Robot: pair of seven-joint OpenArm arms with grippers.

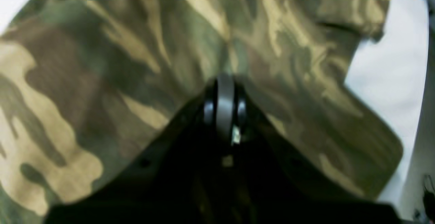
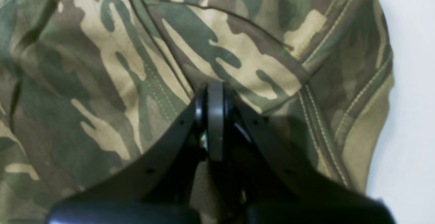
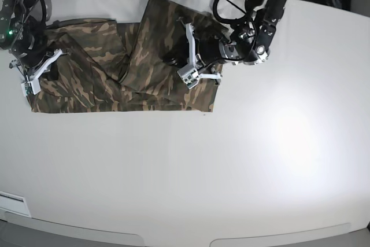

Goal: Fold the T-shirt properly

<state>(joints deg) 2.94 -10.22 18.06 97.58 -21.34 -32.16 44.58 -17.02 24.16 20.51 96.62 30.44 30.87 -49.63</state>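
White desk (image 3: 231, 172) fills my base view, with the large camouflage cloth T-shirt (image 3: 115, 79) in green, brown and tan lying rumpled along its far edge, toward the far left corner. Only that view shows the whole shirt and both arms. My left wrist view shows the left gripper (image 1: 225, 91) with its tips pressed together on a bunched ridge of cloth, beside a sleeve. My right wrist view shows the right gripper (image 2: 214, 98) likewise pinched onto fabric, close to stitched hems at the shirt's end. I see the desk bare toward its near edge and right side.
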